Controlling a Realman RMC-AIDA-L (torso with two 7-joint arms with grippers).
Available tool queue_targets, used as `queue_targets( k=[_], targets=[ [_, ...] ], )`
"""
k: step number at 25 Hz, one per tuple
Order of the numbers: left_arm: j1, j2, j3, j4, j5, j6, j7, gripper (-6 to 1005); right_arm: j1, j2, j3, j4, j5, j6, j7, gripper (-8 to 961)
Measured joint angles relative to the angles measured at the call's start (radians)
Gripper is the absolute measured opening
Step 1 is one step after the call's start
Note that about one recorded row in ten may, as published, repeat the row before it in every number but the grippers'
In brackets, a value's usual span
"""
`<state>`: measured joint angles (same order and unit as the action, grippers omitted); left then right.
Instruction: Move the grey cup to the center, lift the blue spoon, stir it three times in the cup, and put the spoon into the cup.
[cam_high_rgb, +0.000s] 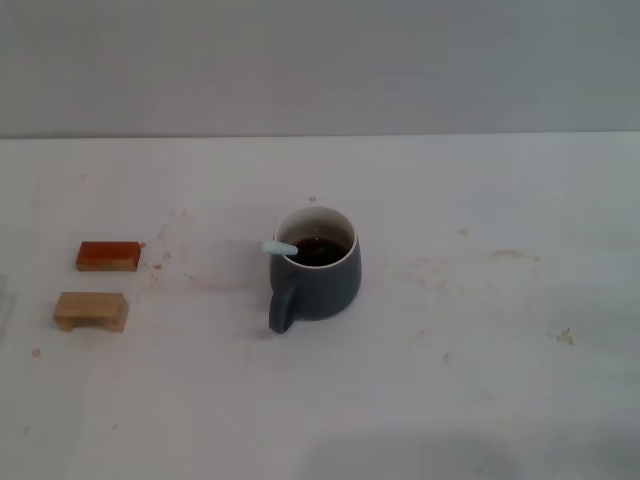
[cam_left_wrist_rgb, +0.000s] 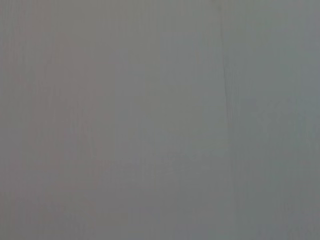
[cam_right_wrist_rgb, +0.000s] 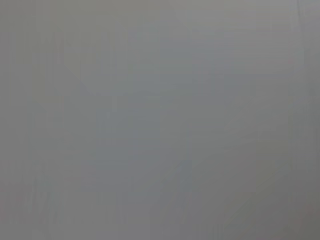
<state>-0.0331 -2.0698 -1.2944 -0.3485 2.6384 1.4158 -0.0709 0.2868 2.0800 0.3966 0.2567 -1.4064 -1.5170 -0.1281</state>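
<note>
The grey cup (cam_high_rgb: 322, 275) stands upright near the middle of the white table (cam_high_rgb: 480, 380) in the head view, its loop handle pointing toward me and dark brown liquid inside. The blue spoon (cam_high_rgb: 279, 248) rests in the cup: its pale blue handle end sticks out over the left rim, and its bowl is hidden in the liquid. Neither gripper shows in any view. Both wrist views show only a plain grey surface.
An orange-red block (cam_high_rgb: 107, 256) and a tan wooden block (cam_high_rgb: 91, 311) lie at the table's left. Small crumbs and faint stains dot the table to the right of the cup. The table's far edge meets a grey wall.
</note>
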Motion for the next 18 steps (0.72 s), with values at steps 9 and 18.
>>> queue_targets(
  k=[9,18],
  targets=[
    [0.001,0.0,0.003,0.005,0.0,0.0,0.0,818,-0.008,0.002,-0.002,0.0,0.0,0.0,-0.001,-1],
    [0.008,-0.001,0.02,0.011,0.0,0.022,-0.003,816,-0.011,0.002,-0.031,-0.001,0.0,0.0,-0.001,-1]
  ],
)
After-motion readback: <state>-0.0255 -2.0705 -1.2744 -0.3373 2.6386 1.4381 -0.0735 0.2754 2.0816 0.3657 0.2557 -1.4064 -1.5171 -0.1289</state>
